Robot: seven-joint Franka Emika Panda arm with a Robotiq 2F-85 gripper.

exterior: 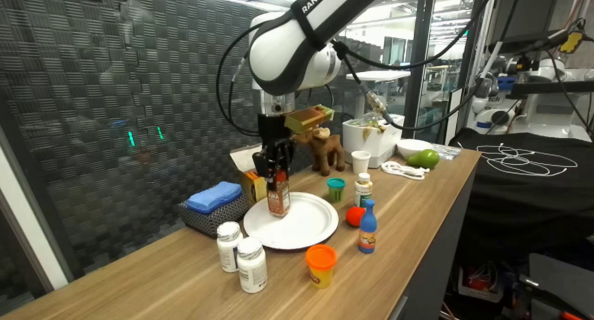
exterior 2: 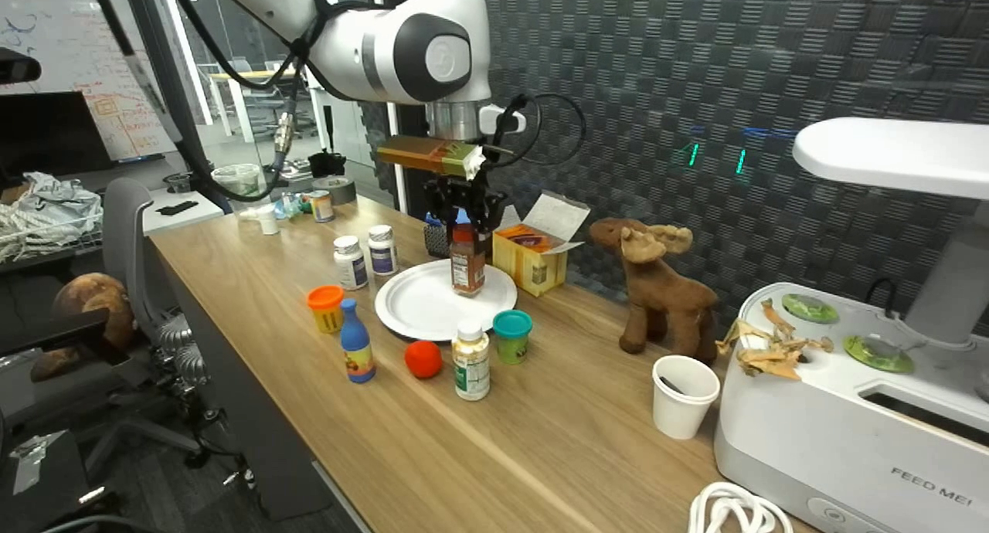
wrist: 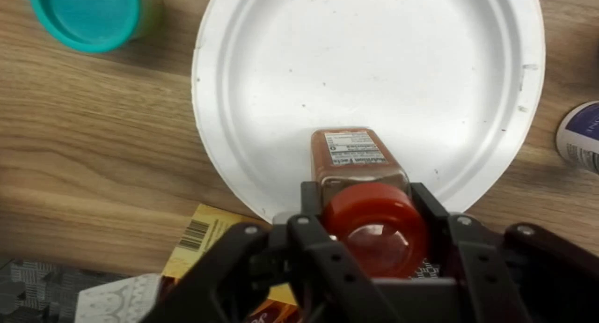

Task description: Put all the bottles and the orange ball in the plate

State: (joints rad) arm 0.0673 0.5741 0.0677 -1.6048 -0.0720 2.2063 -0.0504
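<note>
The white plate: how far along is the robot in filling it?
Done: nothing released on the white plate. In hand: red-capped bottle, held in the gripper over or on the plate, unclear which. Left: two white pill bottles, green-labelled bottle, blue bottle and orange ball, all outside it.

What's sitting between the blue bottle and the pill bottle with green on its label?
An exterior view shows the orange ball between the blue bottle and the green-labelled pill bottle.

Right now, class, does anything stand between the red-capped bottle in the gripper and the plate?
Nothing visible does: the red-capped bottle, held by the gripper, is directly over or on the plate. Whether its base touches, I cannot tell.
</note>
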